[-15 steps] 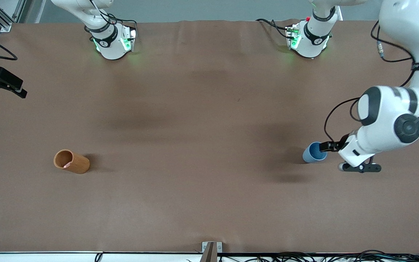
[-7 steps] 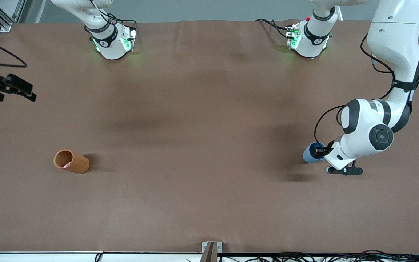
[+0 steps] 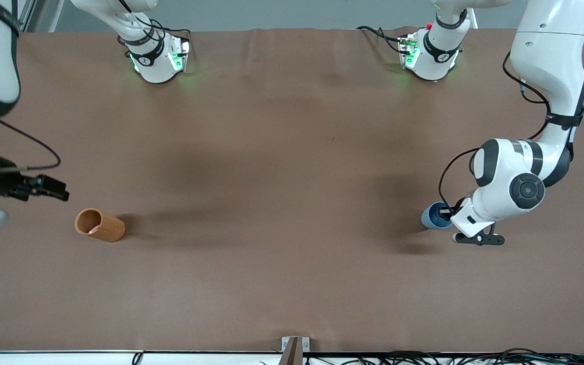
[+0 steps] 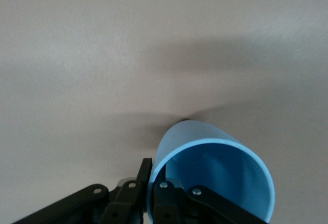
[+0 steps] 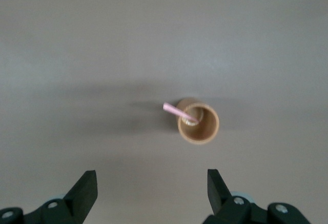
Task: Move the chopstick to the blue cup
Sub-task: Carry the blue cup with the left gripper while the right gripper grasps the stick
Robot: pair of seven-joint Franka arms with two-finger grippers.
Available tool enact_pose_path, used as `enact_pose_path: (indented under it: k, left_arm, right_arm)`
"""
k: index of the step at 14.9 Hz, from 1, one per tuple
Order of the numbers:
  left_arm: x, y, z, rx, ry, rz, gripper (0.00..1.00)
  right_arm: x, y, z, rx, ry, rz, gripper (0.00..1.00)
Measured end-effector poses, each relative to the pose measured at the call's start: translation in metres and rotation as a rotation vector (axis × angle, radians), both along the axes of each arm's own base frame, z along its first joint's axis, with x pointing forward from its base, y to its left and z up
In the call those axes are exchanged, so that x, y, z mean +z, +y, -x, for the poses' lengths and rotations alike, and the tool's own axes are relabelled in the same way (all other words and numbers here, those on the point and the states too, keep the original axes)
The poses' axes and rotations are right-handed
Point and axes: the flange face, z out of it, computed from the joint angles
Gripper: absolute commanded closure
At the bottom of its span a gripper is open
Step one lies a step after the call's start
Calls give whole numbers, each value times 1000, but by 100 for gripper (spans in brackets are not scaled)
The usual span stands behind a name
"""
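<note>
The blue cup [image 3: 431, 217] stands on the brown table toward the left arm's end. My left gripper [image 3: 444, 213] is shut on its rim, one finger [image 4: 145, 169] outside the wall and the other inside the blue cup [image 4: 215, 170]. A light pink chopstick [image 5: 177, 112] leans out of the orange-brown cup [image 5: 199, 125]; in the front view only a pink tip shows inside that orange-brown cup [image 3: 100, 225]. My right gripper [image 3: 60, 191] is open and empty, over the table beside the orange-brown cup, toward the right arm's end; its fingertips [image 5: 90, 179] show wide apart.
The brown table cloth [image 3: 282, 203] carries only the two cups. The arm bases [image 3: 157, 61] stand along the edge farthest from the front camera. A metal bracket [image 3: 294, 347] sits at the nearest edge.
My right gripper has swung from the table's edge to beside the orange-brown cup. My left arm has come down and its gripper has settled onto the blue cup's rim.
</note>
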Motion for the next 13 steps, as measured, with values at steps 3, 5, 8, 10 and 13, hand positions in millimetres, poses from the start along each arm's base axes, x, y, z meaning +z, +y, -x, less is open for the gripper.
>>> enact_pose_path:
  k: [3,5,8,10,13]
  left_arm:
    - [37,-29,-13,61,-5,13,100]
    - [68,-70,-15,138,-6,27,100]
    - [95,-156,2,274,-12,70,100]
    - [101,-212,21,344,-7,78,100]
    - [87,-289,54,436,-3,40,100]
  right_arm:
    - [-43,-3,-32,2,13,22,16]
    - [-65,-5,-44,12,-1,70,17]
    - [-99,-6,-48,21,15,86,21]
    - [-119,-6,-46,25,23,89,23]
    - [-151,-4,-42,32,35,88,34]
